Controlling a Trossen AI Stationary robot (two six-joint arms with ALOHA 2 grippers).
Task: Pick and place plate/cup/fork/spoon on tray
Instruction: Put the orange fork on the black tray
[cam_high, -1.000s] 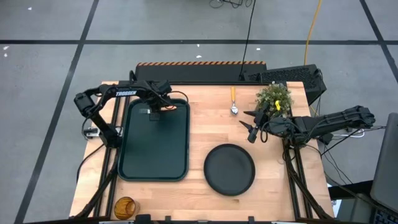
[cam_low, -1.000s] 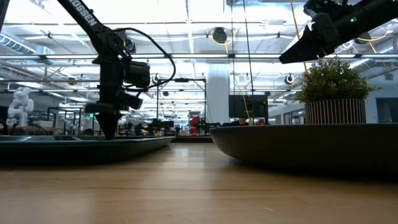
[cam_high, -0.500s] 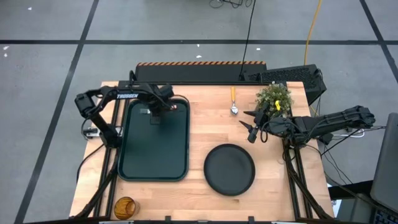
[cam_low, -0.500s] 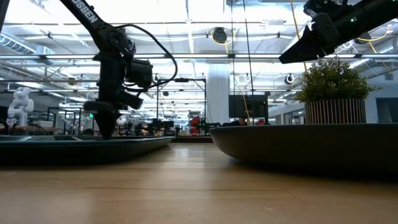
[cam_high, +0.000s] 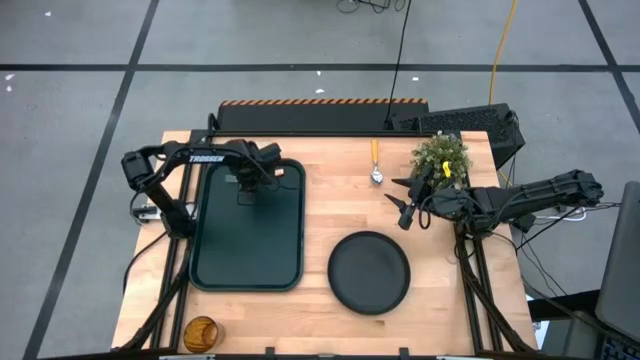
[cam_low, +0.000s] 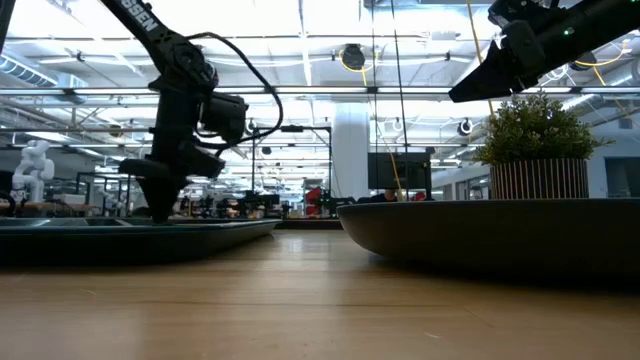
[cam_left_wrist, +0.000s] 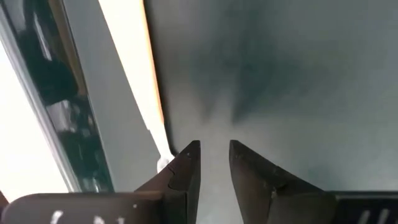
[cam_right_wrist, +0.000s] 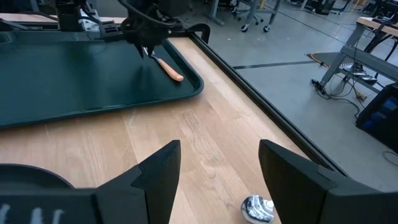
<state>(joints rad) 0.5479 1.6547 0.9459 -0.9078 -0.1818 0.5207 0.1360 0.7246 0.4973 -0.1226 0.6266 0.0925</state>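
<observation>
Fork (cam_right_wrist: 168, 68) lies inside the tray (cam_high: 247, 255), near its far rim, just beside the left gripper (cam_high: 245, 187), whose jaws stand narrowly apart over the tray floor, holding nothing. Plate (cam_high: 369, 272), cup (cam_high: 202, 333) and spoon (cam_high: 376, 162) sit outside the tray. Right gripper (cam_high: 402, 203) hovers half open above the spoon.

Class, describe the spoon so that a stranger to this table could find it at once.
Start at the potted plant in the table's far right corner. Just left of it, near the far edge, lies the spoon. Its silver oval bowl and yellow handle set it apart from the round dark plate nearer the front.
</observation>
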